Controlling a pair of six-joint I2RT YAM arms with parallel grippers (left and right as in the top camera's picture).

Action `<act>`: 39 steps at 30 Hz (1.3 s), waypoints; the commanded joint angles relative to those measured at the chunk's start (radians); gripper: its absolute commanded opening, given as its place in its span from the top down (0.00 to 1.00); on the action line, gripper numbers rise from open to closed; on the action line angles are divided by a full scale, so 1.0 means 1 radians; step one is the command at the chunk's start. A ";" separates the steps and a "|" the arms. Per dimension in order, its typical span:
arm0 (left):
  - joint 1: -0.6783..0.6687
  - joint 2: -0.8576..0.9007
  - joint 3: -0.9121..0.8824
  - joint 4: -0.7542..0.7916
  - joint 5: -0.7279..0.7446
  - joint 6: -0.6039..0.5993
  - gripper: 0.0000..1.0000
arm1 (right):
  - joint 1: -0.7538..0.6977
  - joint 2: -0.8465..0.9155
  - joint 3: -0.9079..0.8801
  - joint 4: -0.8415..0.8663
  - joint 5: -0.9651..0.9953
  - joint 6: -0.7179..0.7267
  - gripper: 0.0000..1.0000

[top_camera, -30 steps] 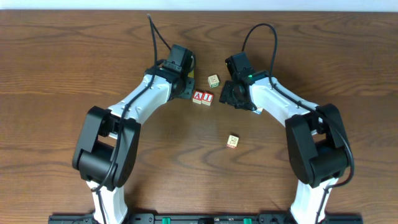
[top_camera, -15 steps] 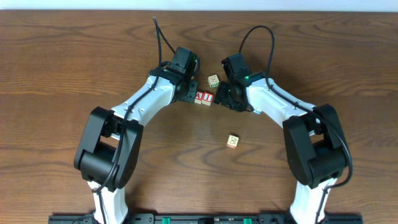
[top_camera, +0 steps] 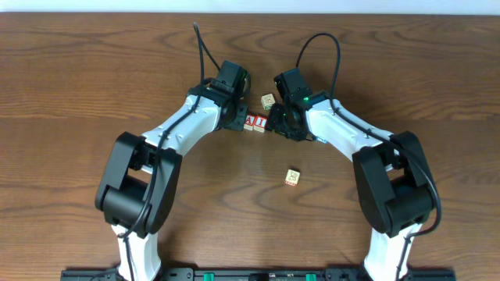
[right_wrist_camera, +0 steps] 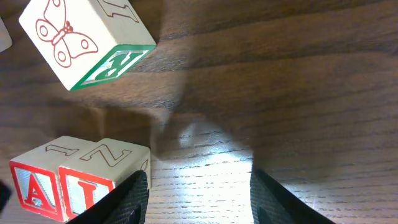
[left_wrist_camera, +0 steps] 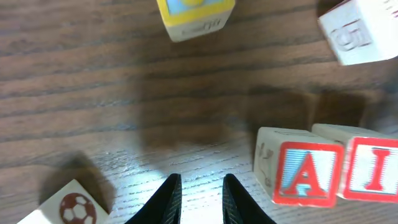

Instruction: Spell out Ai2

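Observation:
The red A block (top_camera: 249,121) and the red I block (top_camera: 260,122) sit side by side, touching, mid-table; they also show as the A block (left_wrist_camera: 303,175) and I block (left_wrist_camera: 374,171), and again as the A block (right_wrist_camera: 34,186) and I block (right_wrist_camera: 93,186). No face with a 2 shows in any view. My left gripper (top_camera: 237,121) (left_wrist_camera: 200,202) sits just left of the A block, its jaws only narrowly apart on bare wood. The right gripper (top_camera: 275,125) (right_wrist_camera: 200,202) is open and empty, its left finger (right_wrist_camera: 132,199) right against the I block's outer side.
A green-faced butterfly cube (top_camera: 268,101) (right_wrist_camera: 81,43) lies just behind the pair. A yellow-faced cube (left_wrist_camera: 194,15), a pale cube with an engraved digit (left_wrist_camera: 357,34) and a soccer-ball cube (left_wrist_camera: 68,205) surround my left gripper. Another small cube (top_camera: 292,177) sits nearer the front.
The right gripper has slid left up to the I block. The left gripper has shifted slightly right toward the A block. The A and I blocks have barely moved.

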 commanded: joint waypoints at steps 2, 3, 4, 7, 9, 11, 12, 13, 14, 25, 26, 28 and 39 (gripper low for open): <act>0.001 0.030 -0.005 0.008 -0.018 -0.014 0.77 | 0.008 0.048 -0.003 -0.005 0.028 -0.001 0.46; 0.001 0.030 -0.005 0.013 -0.018 -0.014 0.77 | 0.007 0.048 -0.003 -0.004 0.028 -0.001 0.46; 0.001 0.030 -0.005 0.019 -0.018 -0.015 0.77 | 0.007 0.048 -0.003 -0.004 0.028 -0.001 0.46; 0.001 0.030 -0.005 0.031 -0.018 -0.015 0.77 | 0.008 0.048 -0.003 0.000 0.029 -0.001 0.46; 0.001 0.030 -0.005 0.035 -0.018 -0.014 0.77 | 0.008 0.048 -0.003 0.003 0.029 -0.001 0.46; 0.001 0.030 -0.005 0.040 -0.018 -0.014 0.77 | 0.008 0.048 -0.003 0.003 0.029 -0.001 0.46; 0.001 0.031 -0.005 0.044 -0.018 -0.015 0.77 | 0.008 0.048 -0.003 0.003 0.029 -0.001 0.46; 0.001 0.031 -0.005 0.048 -0.015 -0.015 0.77 | 0.008 0.048 -0.003 0.003 0.029 -0.001 0.46; 0.001 0.031 -0.005 0.051 -0.014 -0.015 0.77 | 0.008 0.048 -0.003 0.003 0.029 -0.002 0.46; -0.004 0.031 -0.005 0.051 -0.006 -0.045 0.77 | 0.008 0.048 -0.003 0.002 0.043 -0.009 0.46; -0.005 0.031 -0.005 0.050 0.002 -0.045 0.77 | 0.008 0.048 -0.003 0.003 0.043 -0.009 0.46; -0.005 0.031 -0.005 0.049 0.026 -0.045 0.77 | 0.008 0.048 -0.003 0.003 0.043 -0.008 0.46; -0.018 0.031 -0.005 0.031 0.043 -0.045 0.71 | 0.007 0.048 -0.003 0.003 0.044 -0.008 0.41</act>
